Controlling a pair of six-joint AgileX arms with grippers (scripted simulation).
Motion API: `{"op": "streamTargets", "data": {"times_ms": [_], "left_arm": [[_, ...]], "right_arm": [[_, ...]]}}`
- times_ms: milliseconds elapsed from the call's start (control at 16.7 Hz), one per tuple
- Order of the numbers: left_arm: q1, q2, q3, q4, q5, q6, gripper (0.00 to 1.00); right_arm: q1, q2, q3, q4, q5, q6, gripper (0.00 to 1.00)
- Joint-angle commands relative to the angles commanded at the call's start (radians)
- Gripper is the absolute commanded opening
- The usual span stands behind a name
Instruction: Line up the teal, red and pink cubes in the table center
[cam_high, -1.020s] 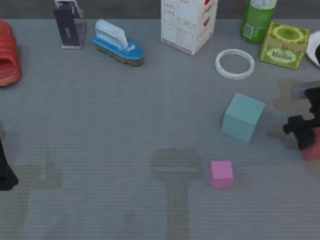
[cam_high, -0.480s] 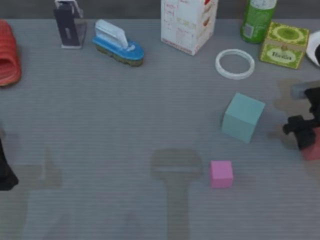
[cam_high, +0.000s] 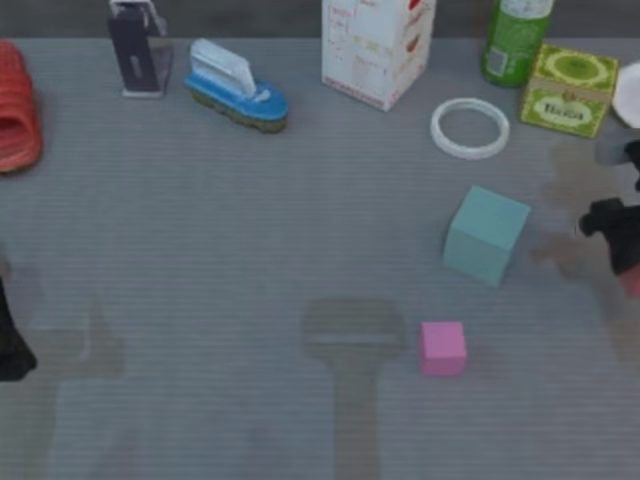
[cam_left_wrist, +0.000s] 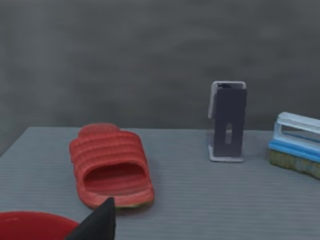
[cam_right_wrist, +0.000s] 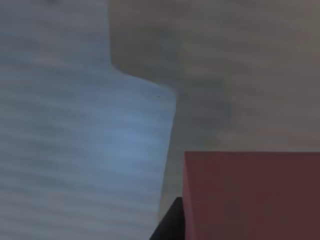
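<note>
Holding red cube (cam_high: 632, 282) | right jaws (cam_high: 625, 262), table (cam_high: 250, 250) right edge

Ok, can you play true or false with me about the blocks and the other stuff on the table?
1. The pink cube sits on top of the teal cube. False: both rest on the table, apart from each other.
2. The red cube is at the right claw, by the table's right edge. True.
3. The white ring lies flat near the green-yellow box. True.
4. The red slipper is in the table's middle. False: it lies at the left edge.
5. The left claw is reaching for the scrub brush. False: it sits parked at the left edge, far from it.
</note>
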Motion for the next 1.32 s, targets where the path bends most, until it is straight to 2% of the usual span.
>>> {"op": "streamTargets", "data": {"times_ms": [420, 600, 780, 1140, 1320], "left_arm": [[0.0, 0.0, 0.0, 0.0, 0.0, 0.0, 1.0], [0.0, 0.0, 0.0, 0.0, 0.0, 0.0, 1.0], [0.0, 0.0, 0.0, 0.0, 0.0, 0.0, 1.0], [0.0, 0.0, 0.0, 0.0, 0.0, 0.0, 1.0], [0.0, 0.0, 0.0, 0.0, 0.0, 0.0, 1.0]], "right_arm": [[-0.001, -0.028, 0.035, -0.053, 0.0, 0.003, 0.0], [0.061, -0.005, 0.071, -0.07, 0.001, 0.07, 0.0], [0.188, 0.035, 0.136, -0.105, 0.005, 0.226, 0.0], [0.515, 0.115, 0.279, -0.184, 0.013, 0.676, 0.0], [0.65, 0.133, 0.333, -0.207, 0.017, 0.838, 0.0]]}}
